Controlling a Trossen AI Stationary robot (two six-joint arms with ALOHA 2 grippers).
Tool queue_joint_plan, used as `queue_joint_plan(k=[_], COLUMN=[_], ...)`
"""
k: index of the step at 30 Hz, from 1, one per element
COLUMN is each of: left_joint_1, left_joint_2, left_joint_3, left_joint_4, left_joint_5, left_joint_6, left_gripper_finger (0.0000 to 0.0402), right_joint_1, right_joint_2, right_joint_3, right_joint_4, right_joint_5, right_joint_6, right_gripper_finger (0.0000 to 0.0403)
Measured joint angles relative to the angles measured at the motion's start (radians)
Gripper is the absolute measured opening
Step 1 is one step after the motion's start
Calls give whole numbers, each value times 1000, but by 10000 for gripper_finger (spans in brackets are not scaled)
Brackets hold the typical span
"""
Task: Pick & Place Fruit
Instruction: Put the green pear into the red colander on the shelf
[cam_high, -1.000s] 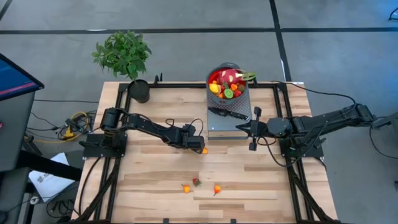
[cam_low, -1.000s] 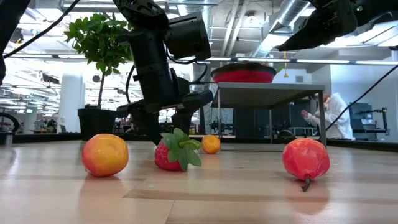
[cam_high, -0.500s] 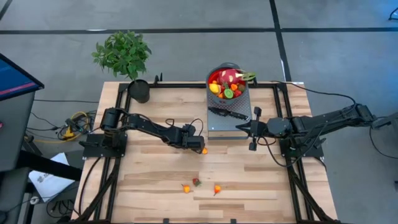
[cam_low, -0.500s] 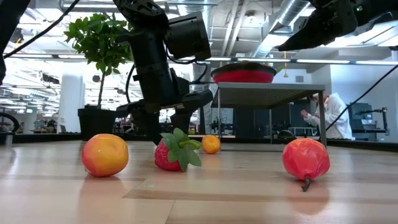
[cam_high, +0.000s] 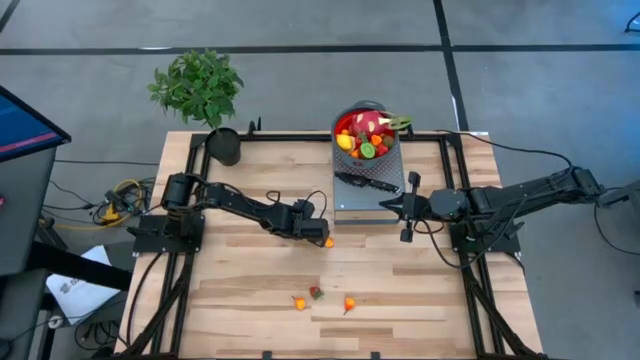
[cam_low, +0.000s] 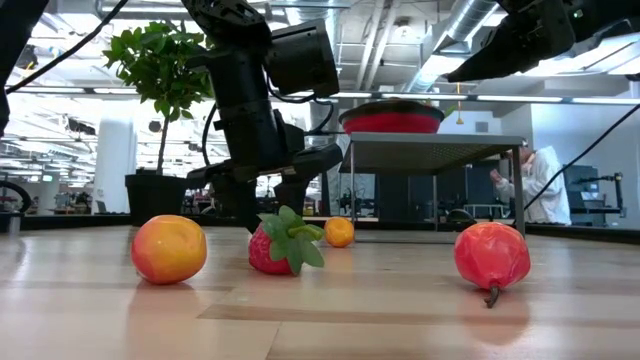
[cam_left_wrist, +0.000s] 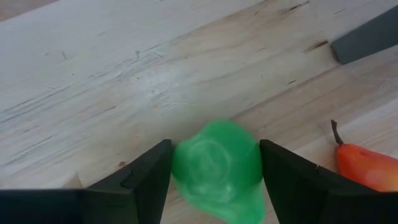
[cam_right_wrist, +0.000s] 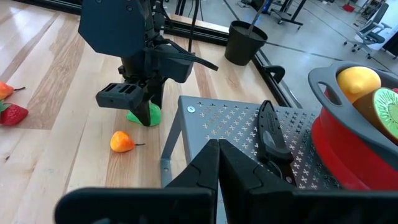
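Wooden slats make up our table (cam_high: 250, 280), framed in black, with an open workshop beyond and a potted plant (cam_high: 198, 88) at the far left corner. At the far middle we see a grey perforated stand (cam_right_wrist: 230, 124) carrying the red bowl (cam_high: 366, 135), already heaped with fruit, so we judge it the drop point. A knife (cam_high: 366, 182) lies on the stand just near of the bowl.

Our left gripper (cam_left_wrist: 214, 163) is down at the table's centre, just left of the stand, its 2 fingers (cam_left_wrist: 146, 177) set on either side of a green fruit (cam_left_wrist: 217, 169) and touching it; whether the grip is firm enough to lift we cannot tell. An orange pear-shaped fruit (cam_right_wrist: 122, 142) lies just beside it, outside the grip.

Our right gripper (cam_right_wrist: 217, 155) waits over the stand's near right edge, jaws closed on nothing, clear of the left arm's likely path to the bowl.

Near the front edge, 3 more fruits remain: a peach (cam_low: 168, 249), a strawberry (cam_low: 282, 245) and a red fruit (cam_low: 492, 256).
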Motion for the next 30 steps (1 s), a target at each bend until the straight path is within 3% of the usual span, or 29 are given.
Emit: queue_joint_plan(k=[22,30], left_joint_1=[0,-1], left_joint_2=[-4,-83], left_joint_3=[-1,-3], left_joint_4=[4,9], left_joint_5=[-13,-20], left_joint_6=[8,41], left_gripper_finger=[221,220], right_joint_1=[0,0], right_joint_2=[0,0], right_joint_3=[0,0], right_joint_4=[0,0], right_joint_5=[0,0], right_joint_6=[0,0], right_gripper_finger=[0,0])
